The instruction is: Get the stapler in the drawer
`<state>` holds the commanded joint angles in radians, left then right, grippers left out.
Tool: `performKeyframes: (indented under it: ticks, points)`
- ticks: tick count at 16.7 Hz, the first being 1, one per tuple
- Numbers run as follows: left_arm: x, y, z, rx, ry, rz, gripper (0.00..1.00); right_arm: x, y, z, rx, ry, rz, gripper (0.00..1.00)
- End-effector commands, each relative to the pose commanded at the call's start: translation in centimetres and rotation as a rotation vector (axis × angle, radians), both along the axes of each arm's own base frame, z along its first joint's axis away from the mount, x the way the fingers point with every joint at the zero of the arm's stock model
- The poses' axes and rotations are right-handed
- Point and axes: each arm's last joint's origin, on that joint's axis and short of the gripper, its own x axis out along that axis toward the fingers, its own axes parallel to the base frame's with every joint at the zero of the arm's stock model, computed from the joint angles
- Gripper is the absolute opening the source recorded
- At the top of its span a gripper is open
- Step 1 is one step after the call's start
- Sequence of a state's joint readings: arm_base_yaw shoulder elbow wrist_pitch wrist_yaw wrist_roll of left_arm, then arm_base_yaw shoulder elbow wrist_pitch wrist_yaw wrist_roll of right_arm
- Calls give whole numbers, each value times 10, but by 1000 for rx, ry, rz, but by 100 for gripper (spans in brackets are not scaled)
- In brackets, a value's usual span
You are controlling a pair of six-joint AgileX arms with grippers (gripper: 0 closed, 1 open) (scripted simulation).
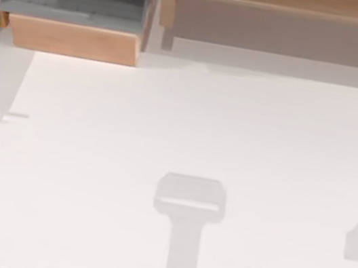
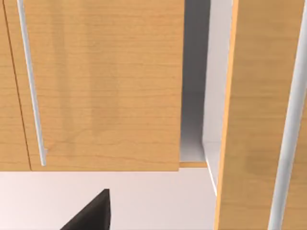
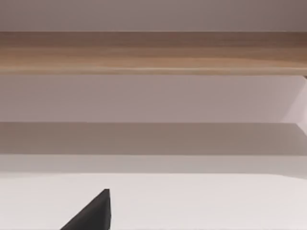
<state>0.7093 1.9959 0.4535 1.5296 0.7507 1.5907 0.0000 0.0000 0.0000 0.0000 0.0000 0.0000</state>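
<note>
The drawer [image 1: 73,39] stands pulled out at the table's back left, its grey inside bare behind a light tan front panel. The stapler is out of view. A dark part of my left gripper [image 2: 91,215] shows in the left wrist view, close before a tan wooden front [image 2: 105,86] with a pale bar handle [image 2: 31,81]. A dark part of my right gripper [image 3: 91,215] shows in the right wrist view, above the white table and facing the long wooden unit [image 3: 153,52].
The long wooden unit [image 1: 287,21] with a beige-grey recess runs along the back right. A second wooden panel [image 2: 254,115] with its own bar handle stands beside a grey gap. Grey arm shadows [image 1: 189,204] lie on the white table [image 1: 168,118].
</note>
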Motion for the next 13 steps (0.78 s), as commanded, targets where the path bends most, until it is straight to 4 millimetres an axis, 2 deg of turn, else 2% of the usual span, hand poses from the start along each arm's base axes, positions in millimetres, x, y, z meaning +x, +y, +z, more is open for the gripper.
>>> performKeyframes:
  ticks: [4,8,13]
  points:
    - [19,-1,0,0,0,-1,100,0,0,0,0,0,0,100]
    - [20,-1,0,0,0,-1,100,0,0,0,0,0,0,100]
    - [20,-1,0,0,0,-1,62,0,0,0,0,0,0,100]
